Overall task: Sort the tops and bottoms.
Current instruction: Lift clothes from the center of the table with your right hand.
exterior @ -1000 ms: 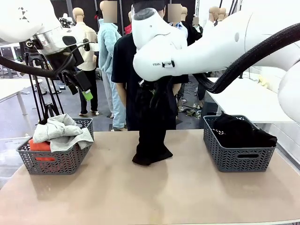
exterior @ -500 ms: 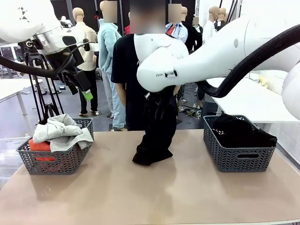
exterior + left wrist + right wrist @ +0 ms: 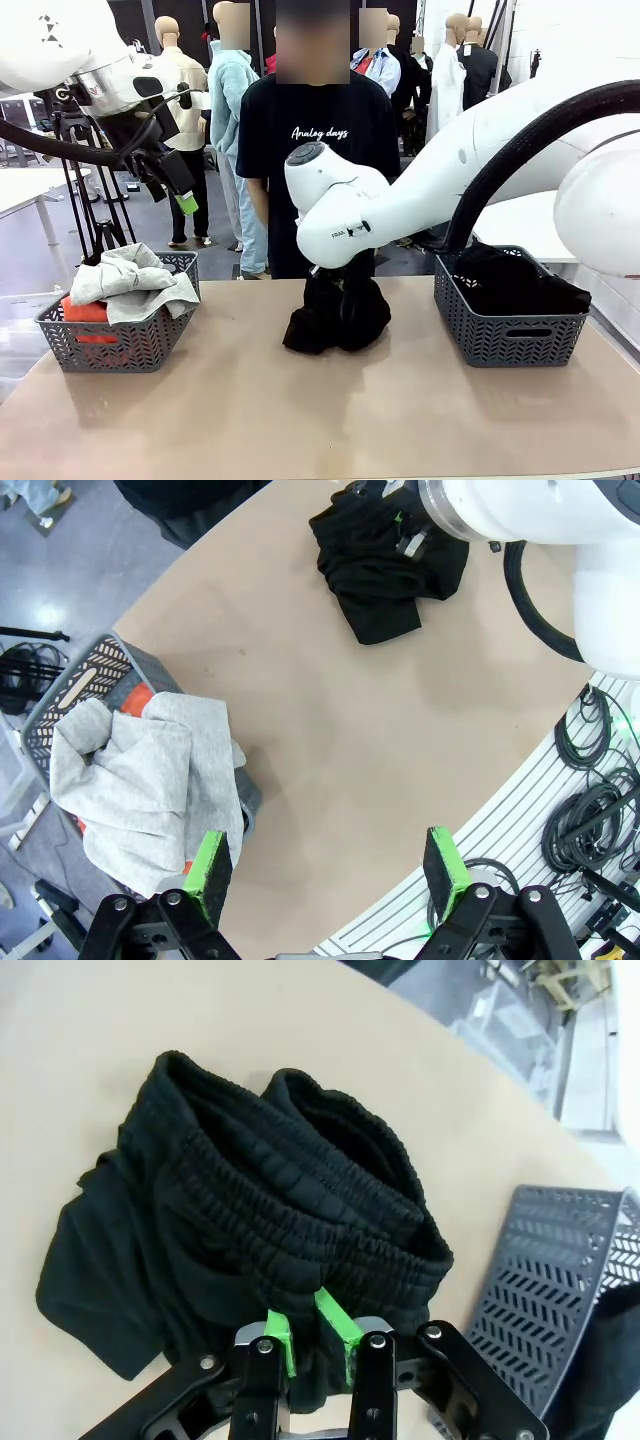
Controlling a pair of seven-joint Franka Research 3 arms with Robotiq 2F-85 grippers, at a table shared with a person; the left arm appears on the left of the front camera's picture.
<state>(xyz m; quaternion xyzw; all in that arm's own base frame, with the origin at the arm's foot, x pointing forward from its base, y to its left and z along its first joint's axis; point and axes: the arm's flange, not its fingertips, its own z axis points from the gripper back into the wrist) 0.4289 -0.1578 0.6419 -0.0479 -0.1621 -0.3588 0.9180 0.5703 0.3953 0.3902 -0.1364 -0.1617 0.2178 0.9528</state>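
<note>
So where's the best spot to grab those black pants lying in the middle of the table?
Probably the thick ribbed waistband of the black pants, pinched from above. It lies folded on top of the heap as a raised, firm ridge, easier to nip than the flat cloth. The right gripper has its jaws shut on fabric right at that band.
</note>
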